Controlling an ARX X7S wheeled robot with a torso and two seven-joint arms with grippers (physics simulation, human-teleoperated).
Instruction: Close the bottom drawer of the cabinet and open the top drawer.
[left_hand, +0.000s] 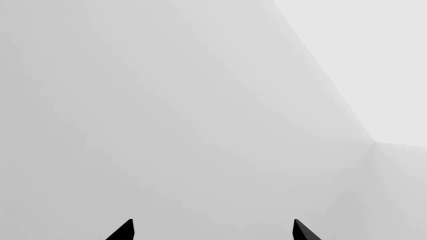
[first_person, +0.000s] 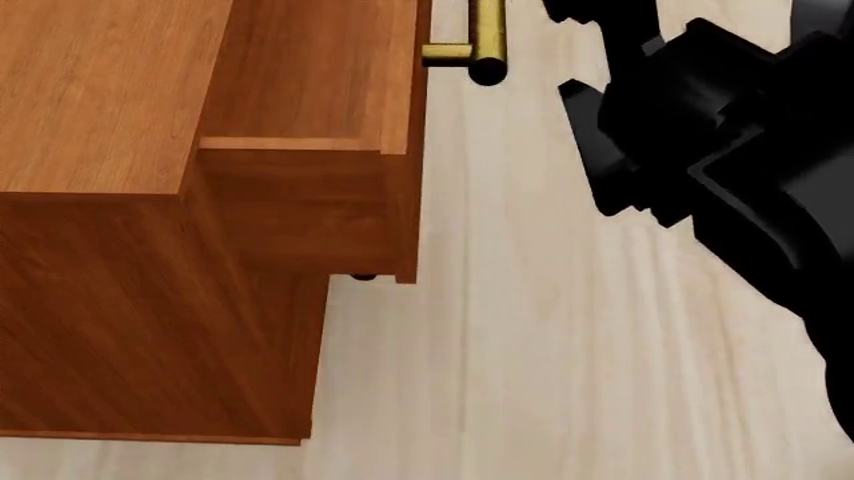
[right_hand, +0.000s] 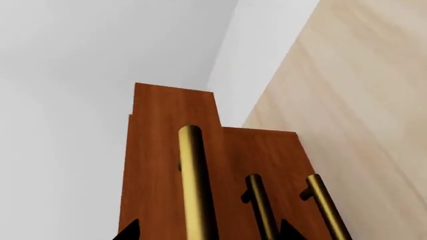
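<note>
Its tips wide apart and clasping nothing, the right gripper (right_hand: 208, 232) was clear of the brass handle (right_hand: 190, 180) of the top drawer (right_hand: 153, 165), which stood pulled well out from the cabinet (first_person: 107, 90). Beyond it the two lower fronts lay flush with each other, so the bottom drawer (right_hand: 290, 160), nearest the floor (first_person: 534, 350), looked pushed home. Both steps seemed done, or nearly; whether the top drawer was fully out I could not tell. The left gripper (left_hand: 213, 232), likewise spread wide and empty, faced only a blank grey wall (left_hand: 167, 100).

reddish-brown wood-grain cabinet (first_person: 120, 330), brass handles (right_hand: 193, 185), pale plank floor (first_person: 561, 350), black claw (right_hand: 207, 231)
</note>
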